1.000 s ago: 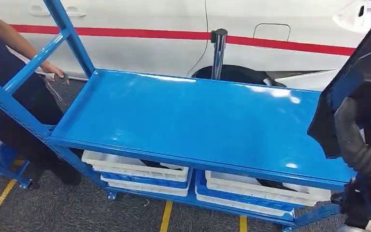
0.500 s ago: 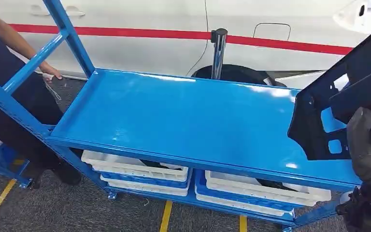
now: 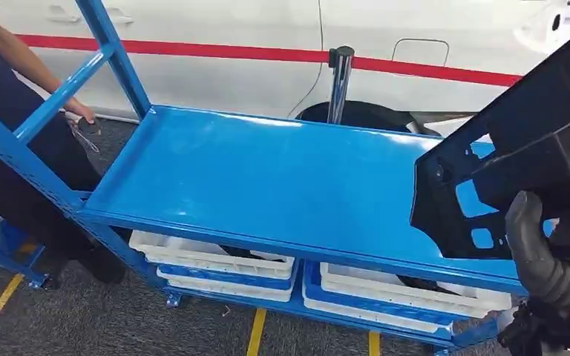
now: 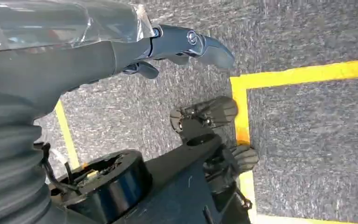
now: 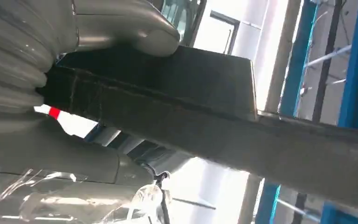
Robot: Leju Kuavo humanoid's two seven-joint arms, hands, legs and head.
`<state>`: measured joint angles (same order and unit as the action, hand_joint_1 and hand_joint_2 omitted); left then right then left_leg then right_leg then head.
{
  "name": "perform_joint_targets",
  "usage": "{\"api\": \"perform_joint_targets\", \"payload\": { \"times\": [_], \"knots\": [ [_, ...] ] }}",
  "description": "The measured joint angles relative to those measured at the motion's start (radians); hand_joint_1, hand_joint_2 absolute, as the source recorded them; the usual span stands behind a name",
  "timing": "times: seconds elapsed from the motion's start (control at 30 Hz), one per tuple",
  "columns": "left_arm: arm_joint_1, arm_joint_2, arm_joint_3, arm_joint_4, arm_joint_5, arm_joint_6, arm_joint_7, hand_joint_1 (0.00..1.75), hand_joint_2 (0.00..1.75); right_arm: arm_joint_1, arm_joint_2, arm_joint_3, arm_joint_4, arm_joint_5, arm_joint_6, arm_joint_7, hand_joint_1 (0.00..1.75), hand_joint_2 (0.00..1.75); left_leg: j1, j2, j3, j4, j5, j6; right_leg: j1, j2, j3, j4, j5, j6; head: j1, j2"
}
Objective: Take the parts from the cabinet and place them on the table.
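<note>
at the right edge of the head view, the right hand [image 5: 74, 93] grips a black part [image 3: 519, 148] tilted over the blue shelf [image 3: 267, 178], thumb and fingers clamped around it. the left hand [image 4: 182, 46] hangs above the floor, fingers loosely apart and holding nothing.

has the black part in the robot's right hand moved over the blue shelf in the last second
Yes. The black part has moved leftward, further in over the blue shelf, covering more of its right end.
</note>
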<state>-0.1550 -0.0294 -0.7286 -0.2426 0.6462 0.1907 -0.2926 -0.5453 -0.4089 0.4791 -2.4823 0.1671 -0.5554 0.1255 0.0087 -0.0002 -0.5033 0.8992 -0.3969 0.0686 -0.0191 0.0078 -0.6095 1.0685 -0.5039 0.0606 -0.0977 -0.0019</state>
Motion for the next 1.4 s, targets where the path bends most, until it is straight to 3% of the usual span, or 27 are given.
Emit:
{"api": "perform_joint_targets", "payload": {
  "times": [0.07,0.1,0.17,0.23,0.27,0.3,0.33,0.43,0.53,0.6,0.67,0.73,0.77,0.83,0.9,0.93,0.97,1.0,1.07,1.1,1.13,1.17,1.23,1.27,1.3,1.33,1.4],
  "knots": [
    [0.001,-0.002,0.000,0.000,0.000,-0.003,0.002,0.00,1.75,0.012,0.000,0.000,0.000,-0.010,0.003,-0.001,1.75,1.75,0.000,0.001,-0.003,0.001,0.000,0.000,-0.006,0.000,-0.068,0.152,-0.071,0.012,0.000,0.000],
    [0.002,-0.003,0.000,0.000,0.000,-0.005,0.006,0.00,1.75,0.019,0.001,0.000,0.000,-0.012,0.008,-0.002,1.75,1.75,0.002,0.000,-0.005,0.002,0.000,-0.001,-0.012,-0.001,-0.084,0.190,-0.075,0.017,0.000,0.000],
    [0.004,-0.003,0.000,0.000,-0.003,-0.013,0.009,0.00,1.75,0.026,0.001,0.000,0.000,-0.018,0.015,-0.005,1.75,1.75,0.010,-0.001,-0.006,0.004,-0.001,-0.006,-0.022,-0.002,-0.038,0.113,-0.014,0.032,0.000,0.000],
    [0.004,-0.004,0.000,0.000,-0.003,-0.021,0.018,0.00,1.75,0.027,0.001,0.000,-0.001,-0.019,0.021,-0.007,1.75,1.75,0.023,-0.002,-0.009,0.020,-0.009,-0.026,-0.039,-0.008,0.066,-0.077,0.070,0.056,0.000,0.000],
    [0.004,-0.001,0.000,0.000,-0.003,-0.025,0.020,0.00,1.75,0.030,0.001,0.000,-0.003,-0.019,0.024,-0.008,1.75,1.75,0.018,-0.004,-0.018,0.030,-0.015,-0.039,-0.036,-0.002,0.090,-0.114,0.054,0.062,0.001,0.000],
    [0.003,-0.002,-0.001,0.000,-0.003,-0.033,0.023,0.00,1.75,0.031,0.002,0.000,-0.005,-0.021,0.027,-0.009,1.75,1.75,0.018,-0.006,-0.022,0.037,-0.016,-0.046,-0.030,0.012,0.067,-0.085,0.074,0.038,0.002,0.000],
    [0.004,-0.002,-0.001,0.000,-0.003,-0.037,0.024,0.00,1.75,0.031,0.003,0.000,-0.006,-0.023,0.030,-0.011,1.75,1.75,0.016,-0.008,-0.027,0.049,-0.017,-0.049,-0.035,0.010,0.069,-0.098,0.056,0.030,0.001,0.000],
    [0.008,-0.002,-0.002,0.000,-0.003,-0.044,0.028,0.00,1.75,0.032,0.007,0.000,-0.006,-0.032,0.035,-0.016,1.75,1.75,0.024,-0.006,-0.043,0.061,-0.024,-0.062,-0.031,0.008,0.045,-0.084,0.064,-0.001,0.000,0.000],
    [0.008,-0.003,-0.003,0.000,-0.005,-0.055,0.032,0.00,1.75,0.036,0.008,0.000,-0.006,-0.051,0.034,-0.022,1.75,1.75,0.019,-0.005,-0.118,0.262,-0.173,-0.059,-0.021,0.004,0.020,-0.084,0.082,-0.025,0.000,0.000],
    [0.010,-0.003,-0.004,0.000,-0.007,-0.062,0.039,0.00,1.75,0.043,0.010,0.000,-0.006,-0.066,0.032,-0.032,1.75,1.75,0.013,-0.005,-0.154,0.389,-0.227,-0.051,-0.009,0.003,0.001,-0.083,0.095,-0.033,0.000,0.000],
    [0.011,-0.003,-0.005,0.000,-0.012,-0.068,0.042,0.00,1.75,0.047,0.011,0.000,-0.006,-0.083,0.032,-0.044,1.75,1.75,-0.002,-0.005,-0.108,0.339,-0.196,-0.028,0.006,0.003,-0.017,-0.083,0.111,-0.039,0.000,0.000],
    [0.010,-0.003,-0.006,0.000,-0.021,-0.074,0.047,0.00,1.75,0.049,0.011,0.000,-0.006,-0.093,0.035,-0.053,1.75,1.75,-0.024,-0.005,0.004,0.164,-0.131,0.015,0.021,0.003,-0.033,-0.084,0.128,-0.042,0.000,0.000],
    [0.006,0.007,-0.006,0.000,-0.024,-0.075,0.050,0.00,1.75,0.053,0.013,-0.001,-0.006,-0.095,0.035,-0.056,1.75,1.75,-0.048,0.000,0.078,0.054,-0.135,0.053,0.012,0.004,-0.039,-0.084,0.137,-0.043,0.002,0.000],
    [0.007,0.003,-0.008,0.000,-0.027,-0.081,0.052,0.00,1.75,0.060,0.013,-0.002,-0.007,-0.096,0.035,-0.060,1.75,1.75,-0.058,-0.002,0.070,0.042,-0.106,0.039,0.013,0.000,-0.031,-0.091,0.151,-0.035,0.004,0.000],
    [0.006,-0.001,-0.008,0.000,-0.028,-0.081,0.053,0.00,1.75,0.059,0.016,-0.002,-0.007,-0.098,0.035,-0.061,1.75,1.75,-0.063,-0.002,0.067,0.029,-0.101,0.040,0.006,0.000,-0.034,-0.099,0.168,-0.025,0.003,0.000],
    [0.008,-0.002,-0.009,0.000,-0.029,-0.083,0.053,0.00,1.75,0.059,0.016,-0.002,-0.007,-0.099,0.035,-0.061,1.75,1.75,-0.049,0.002,0.057,0.010,-0.076,0.038,0.015,0.003,-0.041,-0.100,0.178,-0.019,0.002,0.000],
    [0.005,-0.001,-0.009,0.000,-0.029,-0.084,0.055,0.00,1.75,0.063,0.016,-0.002,-0.007,-0.099,0.035,-0.062,1.75,1.75,-0.046,0.004,0.050,0.007,-0.057,0.032,0.015,0.003,-0.059,-0.084,0.139,-0.014,0.003,0.000],
    [0.007,-0.002,-0.010,0.000,-0.031,-0.088,0.056,0.00,1.75,0.063,0.016,-0.003,-0.008,-0.102,0.035,-0.065,1.75,1.75,-0.042,0.006,0.032,0.006,-0.043,0.036,0.013,0.001,-0.077,-0.033,0.061,-0.008,0.002,0.000],
    [0.012,-0.003,-0.012,0.000,-0.040,-0.096,0.060,0.00,1.75,0.067,0.017,-0.003,-0.008,-0.104,0.035,-0.074,1.75,1.75,-0.037,0.009,0.003,0.007,-0.019,0.029,0.009,0.001,-0.108,0.117,-0.051,0.004,0.003,0.000],
    [0.014,-0.004,-0.014,0.000,-0.044,-0.098,0.064,0.00,1.75,0.072,0.018,-0.003,-0.008,-0.102,0.034,-0.081,1.75,1.75,-0.034,0.011,-0.012,0.009,-0.009,0.028,0.005,0.000,-0.117,0.182,-0.069,0.010,0.004,0.000],
    [0.015,-0.004,-0.018,0.000,-0.051,-0.099,0.071,0.00,1.75,0.075,0.019,-0.002,-0.008,-0.100,0.034,-0.086,1.75,1.75,-0.030,0.013,-0.022,0.011,0.001,0.023,0.000,0.000,-0.110,0.212,-0.058,0.016,0.003,0.000],
    [0.016,-0.004,-0.025,0.000,-0.056,-0.102,0.074,0.00,1.75,0.078,0.019,-0.002,-0.008,-0.096,0.035,-0.091,1.75,1.75,-0.024,0.014,-0.038,0.013,0.011,0.017,-0.005,-0.001,-0.077,0.195,-0.025,0.024,0.004,0.000],
    [0.018,-0.004,-0.033,0.000,-0.059,-0.104,0.078,0.00,1.75,0.080,0.019,-0.003,-0.008,-0.092,0.034,-0.096,1.75,1.75,-0.010,0.013,-0.065,0.029,0.024,0.003,-0.019,-0.003,0.039,0.051,0.039,0.044,0.003,0.000],
    [0.017,-0.002,-0.034,0.000,-0.059,-0.105,0.078,0.00,1.75,0.081,0.020,-0.003,-0.008,-0.090,0.034,-0.099,1.75,1.75,-0.010,0.013,-0.078,0.045,0.027,-0.003,-0.032,-0.005,0.106,-0.045,0.033,0.058,0.004,0.000],
    [0.017,0.001,-0.036,0.000,-0.060,-0.106,0.078,0.00,1.75,0.080,0.020,-0.004,-0.008,-0.090,0.033,-0.101,1.75,1.75,-0.015,0.011,-0.095,0.060,0.026,-0.008,-0.025,0.000,0.139,-0.098,0.008,0.064,0.006,0.000],
    [0.017,0.000,-0.038,0.000,-0.061,-0.109,0.079,0.00,1.75,0.082,0.020,-0.006,-0.007,-0.090,0.032,-0.102,1.75,1.75,-0.017,0.011,-0.100,0.070,0.031,-0.016,-0.022,0.001,0.130,-0.097,-0.001,0.040,0.003,0.000],
    [0.020,0.000,-0.040,0.000,-0.063,-0.112,0.082,0.00,1.75,0.084,0.025,-0.008,-0.007,-0.092,0.032,-0.103,1.75,1.75,-0.015,0.009,-0.108,0.068,0.049,-0.021,-0.018,-0.002,0.117,-0.092,0.005,0.015,0.003,0.000]
  ]
}}
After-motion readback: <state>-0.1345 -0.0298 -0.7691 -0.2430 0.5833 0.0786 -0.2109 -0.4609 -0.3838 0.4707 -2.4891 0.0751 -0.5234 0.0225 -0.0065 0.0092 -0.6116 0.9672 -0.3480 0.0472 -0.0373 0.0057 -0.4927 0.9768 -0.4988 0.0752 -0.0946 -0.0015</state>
